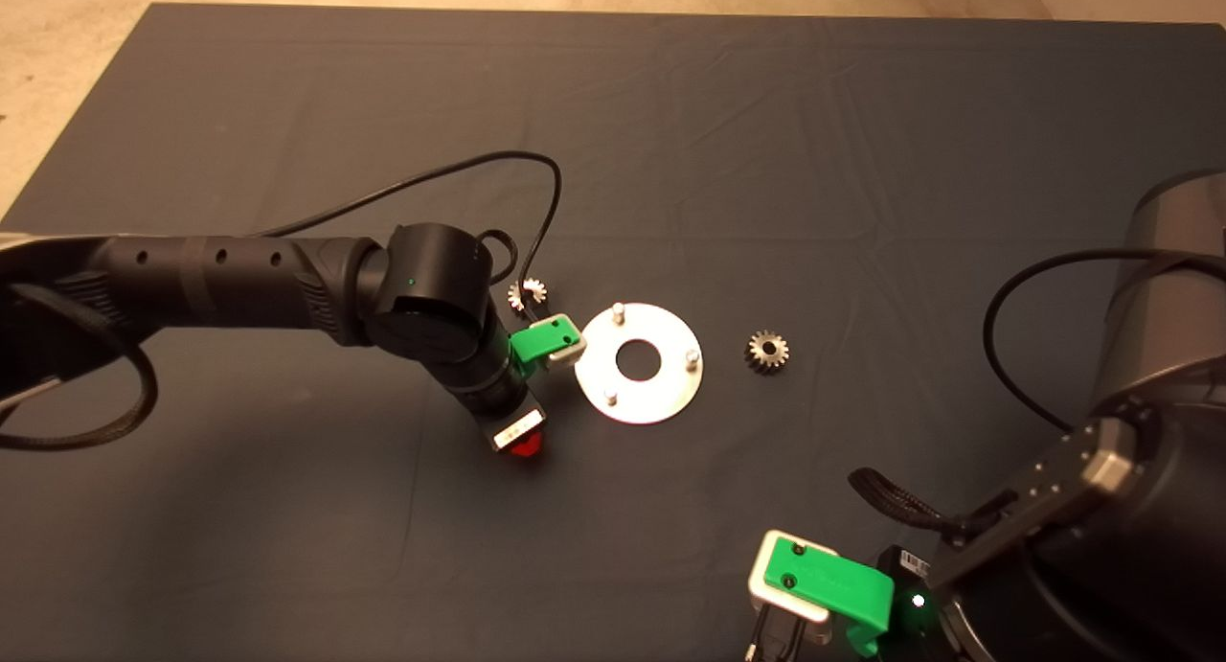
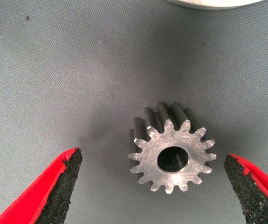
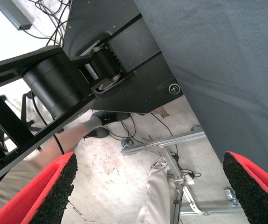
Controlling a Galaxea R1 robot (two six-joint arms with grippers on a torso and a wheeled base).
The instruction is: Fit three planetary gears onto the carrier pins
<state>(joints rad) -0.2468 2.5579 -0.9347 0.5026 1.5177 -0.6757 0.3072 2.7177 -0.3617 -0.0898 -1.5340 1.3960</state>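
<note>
The silver carrier disc (image 1: pixel 661 394) lies mid-mat, and its three carrier pins (image 1: pixel 618 309) stand bare. One planetary gear (image 1: pixel 766 352) rests on the mat to the disc's right. Another (image 1: pixel 526 293) lies to its left, half hidden by the left arm. My left gripper (image 1: pixel 518 442) points down at the mat just left of the disc. In the left wrist view it (image 2: pixel 152 161) is open around a further gear (image 2: pixel 171 156) that lies flat on the mat, with both pads clear of the teeth. The disc's rim (image 2: pixel 208 3) shows just beyond. My right gripper (image 1: pixel 819 585) waits at the lower right, open.
A black cable (image 1: pixel 536 178) loops from the left arm over the mat behind the disc. The right wrist view looks past the mat's edge (image 3: pixel 203 126) at the floor, with a person's leg (image 3: pixel 164 196), cables and a metal frame.
</note>
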